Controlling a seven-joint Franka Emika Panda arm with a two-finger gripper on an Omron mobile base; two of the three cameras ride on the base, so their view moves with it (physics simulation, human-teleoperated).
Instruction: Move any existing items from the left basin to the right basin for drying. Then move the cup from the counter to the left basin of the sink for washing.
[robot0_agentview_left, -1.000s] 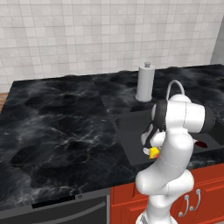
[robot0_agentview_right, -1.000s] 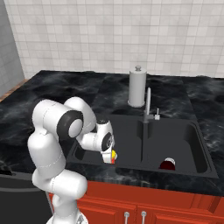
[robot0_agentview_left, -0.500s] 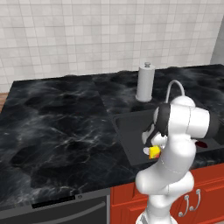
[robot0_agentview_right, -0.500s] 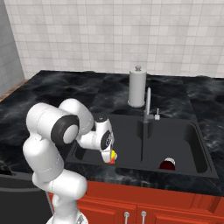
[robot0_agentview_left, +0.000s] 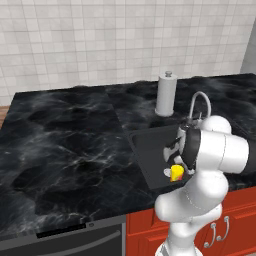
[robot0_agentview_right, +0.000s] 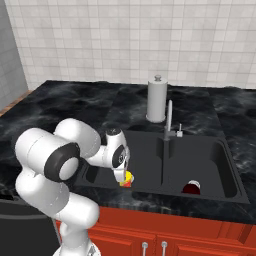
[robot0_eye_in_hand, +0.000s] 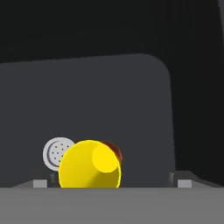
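Release is shown: the end effector (robot0_eye_in_hand: 109, 183) has been spread wide, and the cup (robot0_eye_in_hand: 89, 164) is left beside the drain (robot0_eye_in_hand: 57, 152) in the left basin (robot0_agentview_right: 142, 150), so washing placement seems finished.

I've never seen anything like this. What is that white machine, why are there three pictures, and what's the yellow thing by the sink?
It is all computer-rendered. The white machine is a robot arm on a base that can drive. Two pictures come from cameras on that base, behind the arm to its left and right. The third comes from a camera on the hand, looking along the gripper.

The arm faces a black counter with a double sink, a faucet and a paper towel roll. The yellow thing is a small cup, down in the left basin near the silver drain. The gripper's fingers stand wide apart either side of it, so the cup looks let go, not held. A dark red bowl sits in the right basin.
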